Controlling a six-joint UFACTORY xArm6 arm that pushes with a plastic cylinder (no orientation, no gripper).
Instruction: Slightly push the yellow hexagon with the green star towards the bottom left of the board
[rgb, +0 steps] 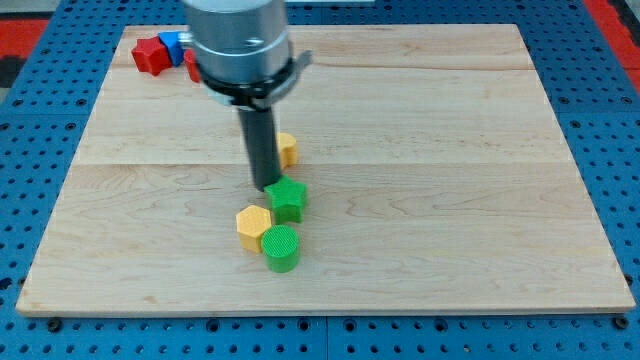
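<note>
I have no fingers that open or close; my arm ends in one straight dark rod, so I cannot be wide or narrow and I hold nothing. My tip (266, 187) stands on the wooden board (450, 200), a little to the view's left of the board's middle.

The green star (288, 199) is just below my tip, slightly toward the view's right. It seems to touch my tip at its upper left edge, but I cannot tell this for sure, because the rod covers that place. The yellow hexagon (253, 226) lies below my tip, toward the view's bottom left of the star, very close to it or touching it. The green cylinder (282, 248) stands below the star, toward the view's bottom from my tip, and touches the hexagon on the hexagon's right side.

Behind my rod, toward the view's top right of my tip, another yellow block (287, 149) shows; the rod hides part of it and I cannot make out its shape.

Far from my tip, at the board's top left corner, there are a red block (150, 55), a blue block (171, 43) and a second red block (190, 66), which the arm's grey body partly hides. These three sit close together.
</note>
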